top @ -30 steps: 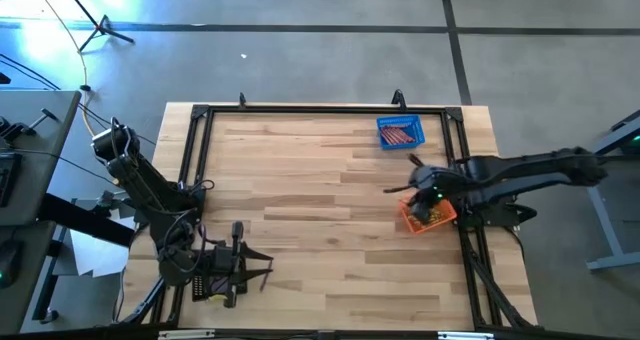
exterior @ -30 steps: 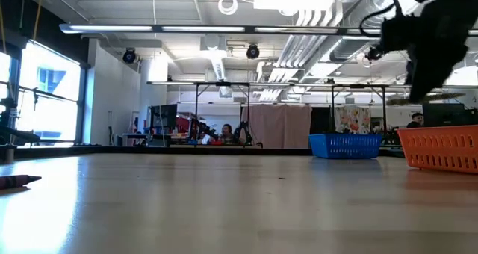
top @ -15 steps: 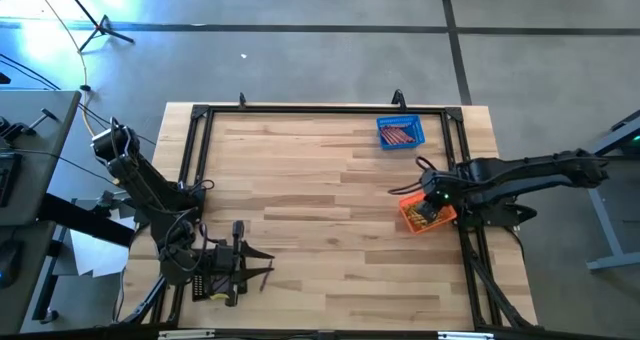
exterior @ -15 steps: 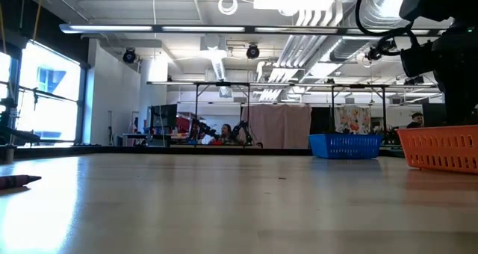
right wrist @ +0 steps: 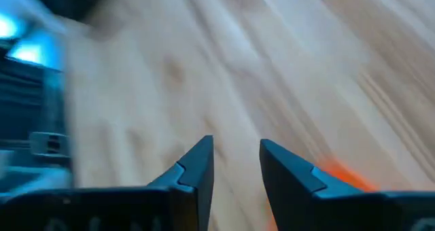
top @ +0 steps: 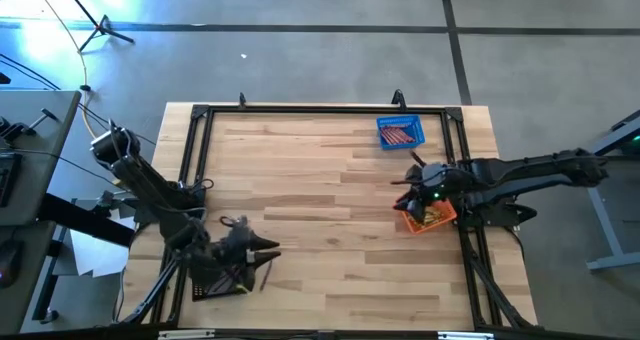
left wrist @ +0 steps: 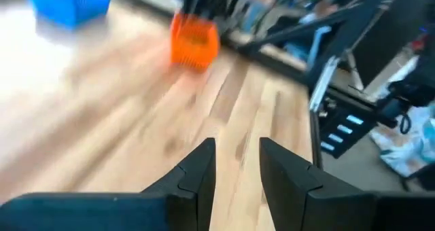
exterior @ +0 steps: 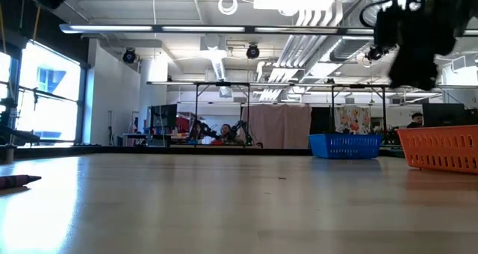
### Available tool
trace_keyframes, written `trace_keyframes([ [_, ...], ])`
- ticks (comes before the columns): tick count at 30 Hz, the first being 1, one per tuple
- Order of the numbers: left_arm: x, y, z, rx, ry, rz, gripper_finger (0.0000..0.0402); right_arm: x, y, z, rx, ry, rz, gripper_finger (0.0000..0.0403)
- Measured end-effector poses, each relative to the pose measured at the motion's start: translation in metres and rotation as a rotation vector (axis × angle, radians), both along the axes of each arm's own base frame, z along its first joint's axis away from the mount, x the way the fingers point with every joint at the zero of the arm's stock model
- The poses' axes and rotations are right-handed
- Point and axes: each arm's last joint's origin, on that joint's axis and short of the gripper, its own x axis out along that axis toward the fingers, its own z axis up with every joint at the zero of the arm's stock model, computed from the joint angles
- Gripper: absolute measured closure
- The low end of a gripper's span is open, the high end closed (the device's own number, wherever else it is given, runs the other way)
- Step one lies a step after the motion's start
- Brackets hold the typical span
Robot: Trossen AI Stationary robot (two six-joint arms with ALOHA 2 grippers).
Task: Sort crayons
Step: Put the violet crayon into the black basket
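Since a second ago the right claw (top: 410, 185) has opened at the orange basket (top: 428, 216) with parted, empty fingers while the left claw (top: 268, 248), also open, shifted; crayons (top: 401, 134) fill both baskets, leaving seemingly one (exterior: 16, 181) on the counter (top: 320, 180).

The right arm reaches in from the table's right side, its right gripper (top: 406, 193) raised above the tabletop at the right edge, fingers (right wrist: 197, 164) parted with a clear gap between them. The left arm is raised at the table's near left corner, and the left gripper (top: 268, 248) points toward the table's middle, its fingers (left wrist: 201, 164) also apart with nothing between them.
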Motion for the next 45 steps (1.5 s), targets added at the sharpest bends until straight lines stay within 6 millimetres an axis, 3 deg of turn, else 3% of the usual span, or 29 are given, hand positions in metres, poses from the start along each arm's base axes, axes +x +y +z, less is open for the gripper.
trace_keyframes([
  [9,0.026,0.001,-0.055,-0.305,0.326,-0.027,0.03,0.024,0.017,0.044,-0.149,-0.574,0.205,0.0304],
  [14,0.039,0.004,-0.083,-0.461,0.563,-0.09,0.03,0.024,0.028,0.054,-0.177,-0.688,0.283,0.0304],
  [19,0.05,0.013,-0.099,-0.544,0.708,-0.143,0.03,0.024,0.031,0.053,-0.287,-0.695,0.29,0.0304],
  [22,0.056,0.018,-0.097,-0.534,0.721,-0.173,0.03,0.024,0.03,0.053,-0.356,-0.694,0.288,0.0304],
  [31,0.078,0.016,-0.068,-0.43,0.622,-0.288,0.03,0.025,0.029,0.053,-0.391,-0.691,0.275,0.0304],
  [36,0.078,0.019,-0.063,-0.445,0.717,-0.203,0.03,0.025,0.029,0.053,-0.505,-0.702,0.334,0.0304],
  [45,0.075,0.026,-0.063,-0.478,0.778,-0.024,0.03,0.025,0.029,0.053,-0.515,-0.703,0.339,0.0304],
])
